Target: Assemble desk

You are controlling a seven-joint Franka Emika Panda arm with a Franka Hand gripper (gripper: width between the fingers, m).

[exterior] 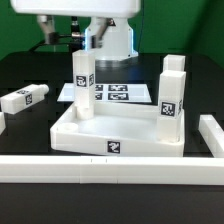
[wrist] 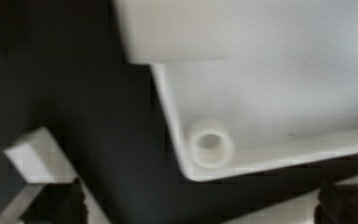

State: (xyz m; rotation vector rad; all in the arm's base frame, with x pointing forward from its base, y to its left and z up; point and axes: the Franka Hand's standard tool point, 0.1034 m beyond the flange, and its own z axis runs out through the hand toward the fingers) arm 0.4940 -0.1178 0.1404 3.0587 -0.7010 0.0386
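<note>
Tool's hanging wide open over the desk top's near left corner; loose leg is lying flat near the table's edge.

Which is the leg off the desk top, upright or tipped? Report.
Tipped: the leg lies lengthwise on the table, apart from the desk top.

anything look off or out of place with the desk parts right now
One leg lies on its side on the black table, apart from the desk top, at the exterior view's left. Three legs stand upright in the top. No damage or spill shows.
</note>
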